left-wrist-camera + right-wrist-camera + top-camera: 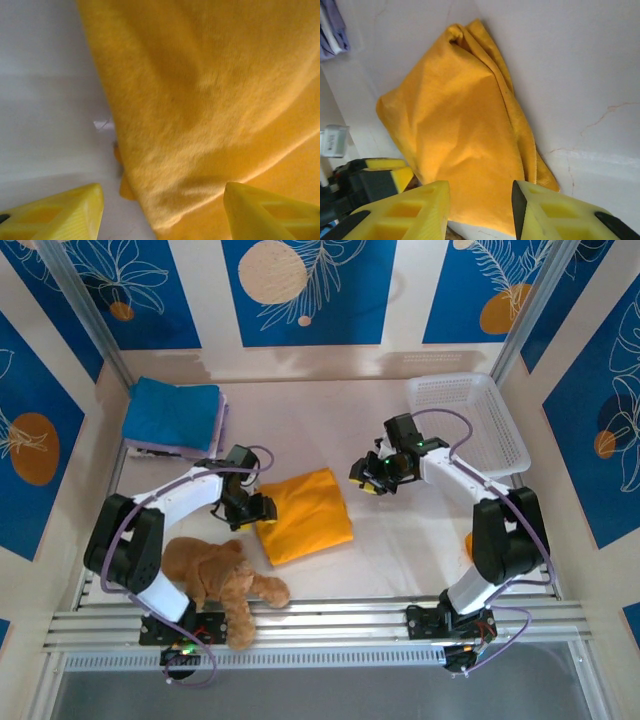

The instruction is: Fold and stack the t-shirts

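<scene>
Folded mustard tee point(305, 515) mid-table; blue tee point(170, 412) atop lilac tee point(165, 451), far left.

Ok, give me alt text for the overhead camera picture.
A folded orange t-shirt lies mid-table between the left arm and right arm. A folded blue t-shirt sits back left, a white basket back right, a brown teddy front left.

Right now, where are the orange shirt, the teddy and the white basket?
orange shirt point(305, 515), top external view, centre of the folded cloth.
teddy point(205, 568), top external view, its body.
white basket point(495, 420), top external view, bare floor.
</scene>
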Tool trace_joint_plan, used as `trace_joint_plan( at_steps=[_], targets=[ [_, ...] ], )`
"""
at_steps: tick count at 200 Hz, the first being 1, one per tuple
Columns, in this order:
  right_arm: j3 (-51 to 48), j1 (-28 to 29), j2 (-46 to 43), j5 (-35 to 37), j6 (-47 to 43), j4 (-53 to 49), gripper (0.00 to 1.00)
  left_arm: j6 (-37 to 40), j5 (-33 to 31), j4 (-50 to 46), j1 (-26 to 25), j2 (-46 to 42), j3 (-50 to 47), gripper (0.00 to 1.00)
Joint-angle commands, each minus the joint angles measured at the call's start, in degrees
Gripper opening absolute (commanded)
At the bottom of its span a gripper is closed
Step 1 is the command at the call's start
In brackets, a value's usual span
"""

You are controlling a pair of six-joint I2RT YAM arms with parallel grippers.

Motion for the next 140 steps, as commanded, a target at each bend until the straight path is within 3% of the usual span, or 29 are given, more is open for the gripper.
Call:
trace_joint_plan(
  at_steps=[1, 79, 107, 140],
  targets=[
    [-0.60, -1.01, -2.36, -1.06, -1.49, -1.48, 0.40, -1.02, 2.86, 4.10, 0.41, 1.84, -1.23, 0.64],
    [-3.14, -3.43, -5.08, -1.65, -2.20, -1.95, 0.40, -2.52, 3.00, 8.43, -2.54, 7.66, -1.67, 0.35],
    [-4.45, -3.97, -5.92, -1.83, -2.20, -1.80, 0.40, -2.48, 0.60, 8.41, -5.45, 11.09, 0.11, 0.31],
    [-5.89, -4.42, -7.82, -1.67, -2.20, -2.17, 0.40, -1.08, -2.29, 7.73, -6.94, 13.00, 2.37, 0.11]
  ],
)
